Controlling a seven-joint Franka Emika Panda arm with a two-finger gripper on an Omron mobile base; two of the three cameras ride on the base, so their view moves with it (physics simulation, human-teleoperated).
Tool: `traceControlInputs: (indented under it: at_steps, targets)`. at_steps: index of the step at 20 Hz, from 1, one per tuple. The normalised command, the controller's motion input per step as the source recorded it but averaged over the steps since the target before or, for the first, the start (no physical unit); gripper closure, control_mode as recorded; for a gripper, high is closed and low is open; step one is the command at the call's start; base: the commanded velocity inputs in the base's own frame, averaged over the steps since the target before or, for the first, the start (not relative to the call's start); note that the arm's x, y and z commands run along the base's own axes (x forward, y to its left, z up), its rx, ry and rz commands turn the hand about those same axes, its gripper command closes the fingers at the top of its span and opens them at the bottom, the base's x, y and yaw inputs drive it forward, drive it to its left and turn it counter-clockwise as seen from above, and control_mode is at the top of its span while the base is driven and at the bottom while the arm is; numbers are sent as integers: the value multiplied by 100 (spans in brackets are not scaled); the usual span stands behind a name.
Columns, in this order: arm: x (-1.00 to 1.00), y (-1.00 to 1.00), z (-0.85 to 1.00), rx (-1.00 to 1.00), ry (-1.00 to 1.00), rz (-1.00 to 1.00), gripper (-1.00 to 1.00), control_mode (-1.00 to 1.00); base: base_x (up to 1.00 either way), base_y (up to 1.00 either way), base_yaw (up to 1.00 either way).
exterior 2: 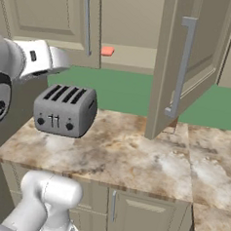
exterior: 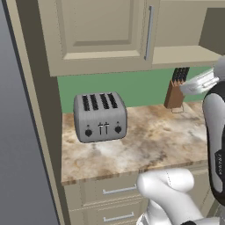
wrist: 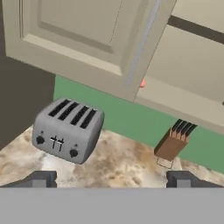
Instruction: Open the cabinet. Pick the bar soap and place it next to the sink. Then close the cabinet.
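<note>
Fingertips point(wrist: 43, 178) of the end effector point(wrist: 111, 179) sit wide apart at the bottom of the hand view, nothing between them, hanging over the counter point(wrist: 122, 164). Soap point(exterior 2: 107, 51) is a small reddish bar on the bottom shelf inside the cabinet point(exterior 2: 138, 26), just right of the closed left door point(exterior 2: 51, 15). Right door point(exterior 2: 187, 64) is swung wide open, its long silver handle point(exterior 2: 182, 68) facing out. Below, a silver four-slot toaster point(exterior 2: 65, 110) stands on the marbled stone, and a knife block point(wrist: 171, 143) stands further right against the green wall point(exterior 2: 124, 91). Drawers point(exterior: 114, 191) run under the counter edge.
</note>
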Motion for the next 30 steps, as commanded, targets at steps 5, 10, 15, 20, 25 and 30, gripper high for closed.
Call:
traceControlInputs:
  at_steps: [5,10,15,20,25,30]
  targets:
    - [-18,7,13,17,35,-15,-100,-100,0,0,0]
    - [-38,0,-8,36,6,-15,-100,-100,0,0,0]
    - [-12,25,-12,5,-19,-3,-100,-100,0,0,0]
    - [35,64,-17,0,-35,0,-100,-100,0,0,0]
    - [35,48,0,0,-40,0,-100,-100,0,0,0]
    - [51,6,0,0,-31,0,-100,-100,0,0,0]
